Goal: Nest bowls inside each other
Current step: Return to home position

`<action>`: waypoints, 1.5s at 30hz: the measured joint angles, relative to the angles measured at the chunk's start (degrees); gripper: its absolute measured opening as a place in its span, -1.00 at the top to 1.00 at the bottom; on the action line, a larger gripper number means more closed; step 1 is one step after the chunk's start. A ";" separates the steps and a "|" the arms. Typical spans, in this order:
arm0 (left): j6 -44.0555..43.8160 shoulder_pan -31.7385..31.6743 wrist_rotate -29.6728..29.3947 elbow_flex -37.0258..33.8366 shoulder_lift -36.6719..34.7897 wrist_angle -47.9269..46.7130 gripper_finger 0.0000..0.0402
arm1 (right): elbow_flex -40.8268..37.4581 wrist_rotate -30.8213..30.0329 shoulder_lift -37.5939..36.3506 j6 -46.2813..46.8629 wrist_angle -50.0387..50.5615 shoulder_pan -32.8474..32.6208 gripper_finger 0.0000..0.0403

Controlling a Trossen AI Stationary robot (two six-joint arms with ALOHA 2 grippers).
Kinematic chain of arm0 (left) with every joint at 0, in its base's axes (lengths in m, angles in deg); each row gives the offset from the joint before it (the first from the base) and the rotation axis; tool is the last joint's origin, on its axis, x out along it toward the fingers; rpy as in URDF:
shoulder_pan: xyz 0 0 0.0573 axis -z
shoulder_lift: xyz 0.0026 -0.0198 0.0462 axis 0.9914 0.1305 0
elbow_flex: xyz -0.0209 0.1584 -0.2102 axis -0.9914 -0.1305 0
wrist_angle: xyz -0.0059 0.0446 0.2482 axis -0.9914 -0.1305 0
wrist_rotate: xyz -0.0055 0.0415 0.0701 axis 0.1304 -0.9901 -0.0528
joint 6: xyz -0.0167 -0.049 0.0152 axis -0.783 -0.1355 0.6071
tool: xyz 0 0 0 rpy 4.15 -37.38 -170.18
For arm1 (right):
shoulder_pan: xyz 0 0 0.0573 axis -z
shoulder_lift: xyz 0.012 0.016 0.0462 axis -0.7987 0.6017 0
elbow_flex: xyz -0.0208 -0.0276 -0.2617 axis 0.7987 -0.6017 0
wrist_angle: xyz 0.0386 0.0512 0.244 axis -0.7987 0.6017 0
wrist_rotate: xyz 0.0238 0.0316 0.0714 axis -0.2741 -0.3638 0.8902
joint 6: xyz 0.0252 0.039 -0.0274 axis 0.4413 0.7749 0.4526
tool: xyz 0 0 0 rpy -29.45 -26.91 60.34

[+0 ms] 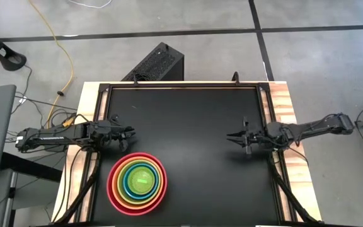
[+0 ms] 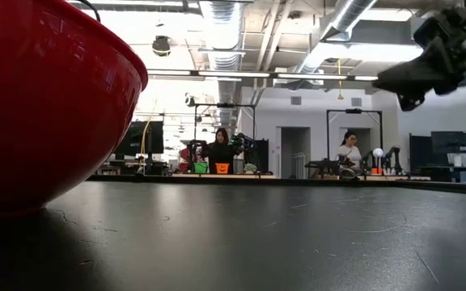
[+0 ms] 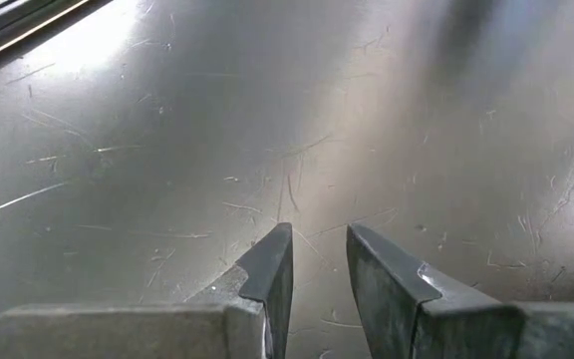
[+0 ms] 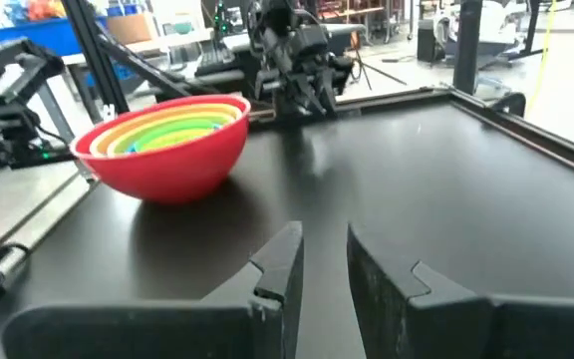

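At near left, the bowls (image 1: 137, 183), likely light and stiff, suit a rim grip; left gripper (image 1: 131, 133) and right gripper (image 1: 230, 136) hang narrowly parted, empty.

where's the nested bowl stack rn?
High view: nested bowl stack sits on the black table, lower left, just beside the left tool; the right tool waits across the table.

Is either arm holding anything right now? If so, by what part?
Nothing is held. The left gripper and the right gripper are both empty, fingers slightly apart. The nested bowls sit apart from both.
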 joint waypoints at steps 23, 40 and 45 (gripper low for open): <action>0.02 0.01 0.00 0.00 0.02 0.00 0.57 | -4.95 -3.24 -5.89 0.07 -1.89 2.08 0.52; 0.02 0.01 0.00 0.00 0.01 0.00 0.57 | -4.98 -3.22 -5.89 0.07 -1.94 2.08 0.52; 0.02 -0.01 0.00 0.00 0.02 -0.01 0.57 | -5.00 -3.20 -5.89 0.07 -1.94 2.08 0.52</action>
